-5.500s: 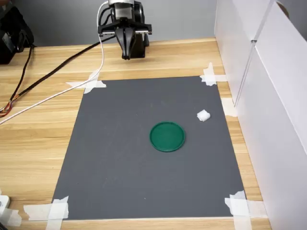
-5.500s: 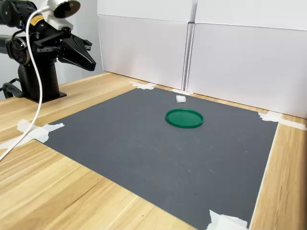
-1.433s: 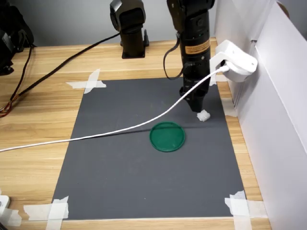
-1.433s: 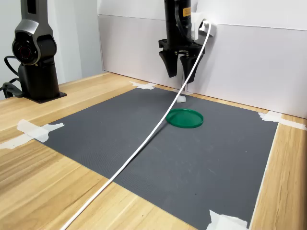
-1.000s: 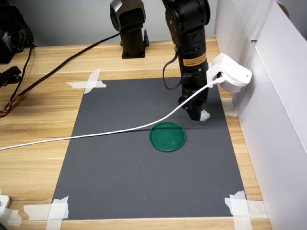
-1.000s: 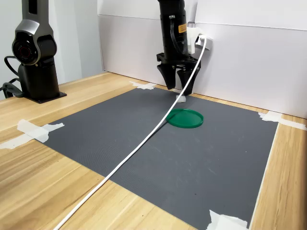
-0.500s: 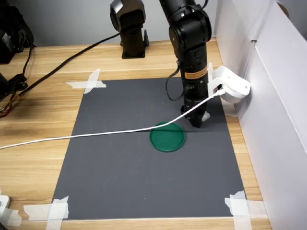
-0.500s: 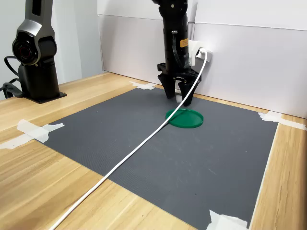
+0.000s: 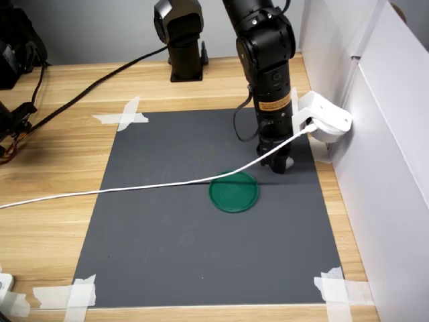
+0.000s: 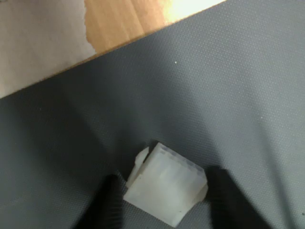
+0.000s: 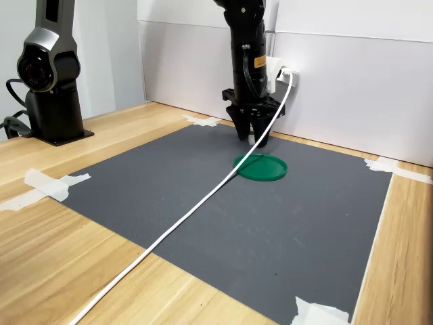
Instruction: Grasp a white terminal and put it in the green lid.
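The white terminal (image 10: 167, 188) lies on the grey mat, filling the gap between two dark fingers (image 10: 108, 205) in the wrist view. My gripper (image 9: 278, 168) points straight down at the mat, and its jaws are still partly open at the terminal's two sides. In the second exterior view the gripper (image 11: 254, 141) stands just behind the green lid (image 11: 260, 166), and the terminal shows between its fingers. The lid (image 9: 233, 192) lies flat with nothing in it, slightly toward the first exterior view's left of the gripper and nearer the camera.
A white cable (image 9: 134, 188) runs from the wrist's white camera casing (image 9: 323, 117) across the grey mat (image 9: 167, 255), just past the lid's rim. White wall panels (image 9: 382, 134) stand close on the first exterior view's right. The arm's black base (image 9: 179, 40) is at the back.
The gripper has come down the last bit onto the mat, and its fingers are starting to close around the terminal. The lid has not moved.
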Motion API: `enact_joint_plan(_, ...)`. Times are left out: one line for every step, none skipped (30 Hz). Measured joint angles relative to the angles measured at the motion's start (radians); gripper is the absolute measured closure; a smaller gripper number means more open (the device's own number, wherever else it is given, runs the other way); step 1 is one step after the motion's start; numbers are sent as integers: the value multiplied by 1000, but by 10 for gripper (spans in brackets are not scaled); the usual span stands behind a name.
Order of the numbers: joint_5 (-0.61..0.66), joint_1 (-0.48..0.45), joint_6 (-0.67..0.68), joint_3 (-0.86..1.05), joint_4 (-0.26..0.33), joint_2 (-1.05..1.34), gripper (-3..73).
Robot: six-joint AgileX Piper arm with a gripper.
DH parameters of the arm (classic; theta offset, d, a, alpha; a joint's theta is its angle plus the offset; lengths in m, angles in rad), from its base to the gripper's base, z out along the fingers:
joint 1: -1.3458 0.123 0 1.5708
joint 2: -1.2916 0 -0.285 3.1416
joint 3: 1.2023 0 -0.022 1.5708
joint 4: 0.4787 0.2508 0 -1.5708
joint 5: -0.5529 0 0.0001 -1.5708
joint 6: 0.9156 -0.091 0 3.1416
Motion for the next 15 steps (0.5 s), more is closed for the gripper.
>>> enact_joint_plan(1,0,-3,0,0,0,335)
enact_joint_plan(1,0,-6,0,-1,0,336)
enact_joint_plan(2,0,-9,0,-4,0,336)
enact_joint_plan(3,0,-12,0,-4,0,336)
enact_joint_plan(6,0,-14,0,-6,0,336)
enact_joint_plan(9,0,-15,0,-7,0,336)
enact_joint_plan(13,0,-16,0,-7,0,336)
enact_joint_plan(15,0,-16,0,-8,0,336)
enact_joint_plan(18,0,-16,0,-9,0,336)
enact_joint_plan(20,0,-16,0,-12,0,336)
enact_joint_plan(23,0,-16,0,-18,0,336)
enact_joint_plan(27,0,-16,0,-24,2,336)
enact_joint_plan(35,0,-17,0,-30,6,336)
enact_joint_plan(46,0,-17,0,-37,10,336)
enact_joint_plan(55,-3,-17,1,-42,16,336)
